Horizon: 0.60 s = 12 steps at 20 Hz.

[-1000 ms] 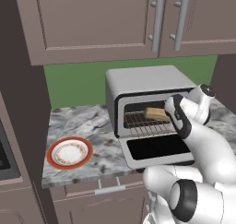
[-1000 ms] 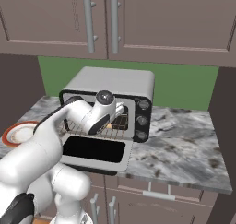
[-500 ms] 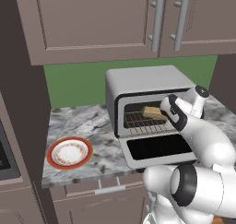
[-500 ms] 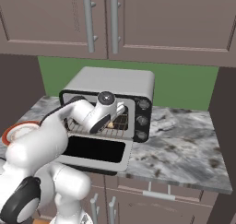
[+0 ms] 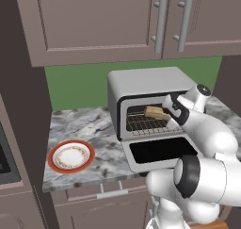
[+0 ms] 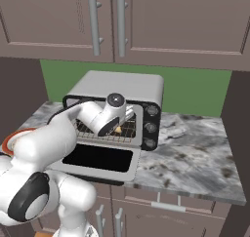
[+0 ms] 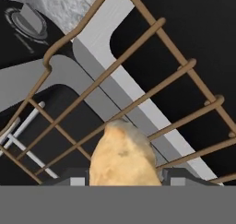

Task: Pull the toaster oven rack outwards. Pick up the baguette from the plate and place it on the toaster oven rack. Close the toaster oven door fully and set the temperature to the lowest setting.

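The toaster oven (image 5: 141,84) stands on the counter with its door (image 5: 160,150) dropped flat and open. Its wire rack (image 5: 143,125) sits in the cavity, pulled partway out. My gripper (image 5: 165,111) reaches into the opening from the right, shut on the tan baguette (image 5: 156,112), which hangs just above the rack. In the hand view the baguette (image 7: 123,158) sits between my fingertips (image 7: 76,178), with the rack bars (image 7: 138,94) and the dark door glass (image 7: 184,52) below it. The orange-rimmed plate (image 5: 71,156) lies bare at the counter's left.
Black knobs (image 6: 150,126) line the oven's right panel, one knob (image 7: 25,18) showing in the hand view. Wall cabinets (image 5: 108,20) hang above the oven. Marble counter (image 6: 190,153) stretches to the oven's right; a dark tall unit (image 5: 19,105) borders the left.
My gripper has carried the baguette a little leftward and deeper into the oven opening, over the rack. The oven, door and plate have stayed put.
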Tool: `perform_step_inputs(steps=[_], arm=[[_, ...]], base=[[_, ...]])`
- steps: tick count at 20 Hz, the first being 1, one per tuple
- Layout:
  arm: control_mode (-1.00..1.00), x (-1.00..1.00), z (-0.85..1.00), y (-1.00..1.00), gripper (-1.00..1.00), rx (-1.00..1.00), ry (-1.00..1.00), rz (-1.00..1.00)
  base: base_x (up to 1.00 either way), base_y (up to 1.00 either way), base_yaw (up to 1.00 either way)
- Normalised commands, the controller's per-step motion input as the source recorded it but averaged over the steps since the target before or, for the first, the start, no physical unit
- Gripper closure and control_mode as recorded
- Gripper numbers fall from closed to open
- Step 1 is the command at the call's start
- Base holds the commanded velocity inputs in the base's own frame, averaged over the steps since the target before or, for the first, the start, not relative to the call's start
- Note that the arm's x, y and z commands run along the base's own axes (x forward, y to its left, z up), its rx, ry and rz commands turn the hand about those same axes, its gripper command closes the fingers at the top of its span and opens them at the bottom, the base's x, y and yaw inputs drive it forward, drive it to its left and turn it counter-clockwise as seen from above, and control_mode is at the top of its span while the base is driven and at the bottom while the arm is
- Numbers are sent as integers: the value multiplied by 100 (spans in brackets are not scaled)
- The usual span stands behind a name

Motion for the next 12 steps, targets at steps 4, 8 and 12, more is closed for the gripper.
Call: perform_step_inputs(steps=[4,8,12], arm=[[-100,0,0,0,-100,0,0,0],[-100,-10,7,0,-100,0,-1,0],[-100,-7,20,0,-100,0,0,0]], base=[[0,0,0],[0,0,0],[0,0,0]])
